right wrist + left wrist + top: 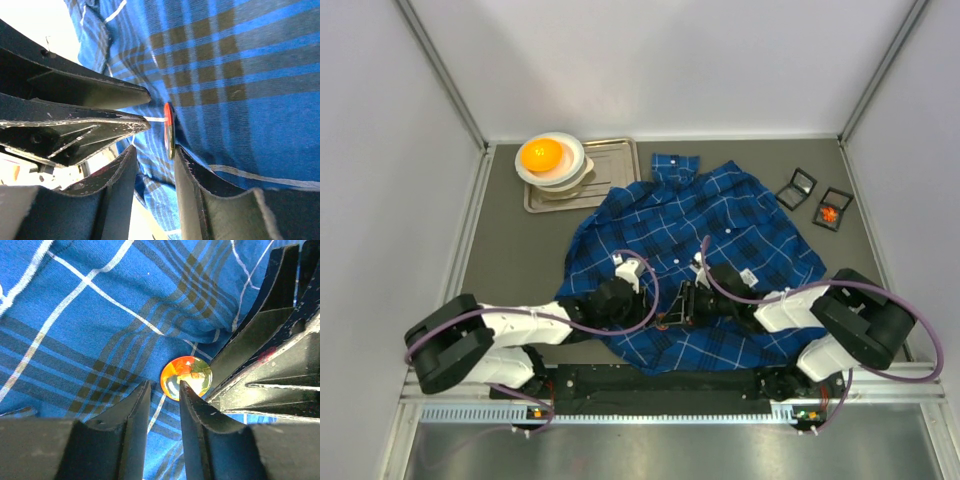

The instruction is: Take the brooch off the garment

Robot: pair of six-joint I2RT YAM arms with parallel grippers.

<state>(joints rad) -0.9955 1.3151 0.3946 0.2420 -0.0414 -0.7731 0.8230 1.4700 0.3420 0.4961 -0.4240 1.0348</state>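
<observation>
The brooch (186,378), a round glassy disc in orange, yellow and green, is standing tipped up on edge on the plaid shirt (740,220), so the removal is not yet done. It is standing just beyond the tip of the left end effector (164,390), touching the front of one fingertip (189,402) and not between the two. Those jaws are standing narrowly parted, with blue cloth and the brooch's edge showing in the gap.

The right end effector (155,150) is reaching in from the opposite side. In its own view the brooch is showing edge-on, resting against the inner face of one finger (187,170), while the other finger is standing apart from it. These jaws are parted too and gripping nothing.

Both end effectors are therefore meeting at the brooch, tips nearly touching, over the lower front of the shirt. By my judgement the approach is finished and the work proper is remaining: closing on the disc, holding the cloth, and pulling the brooch free.

Well beyond the end effectors, on the grey surface (510,250), stacked bowls (552,160) are sitting on a metal tray (615,165), and two small black boxes (797,187) are lying off to the right.
</observation>
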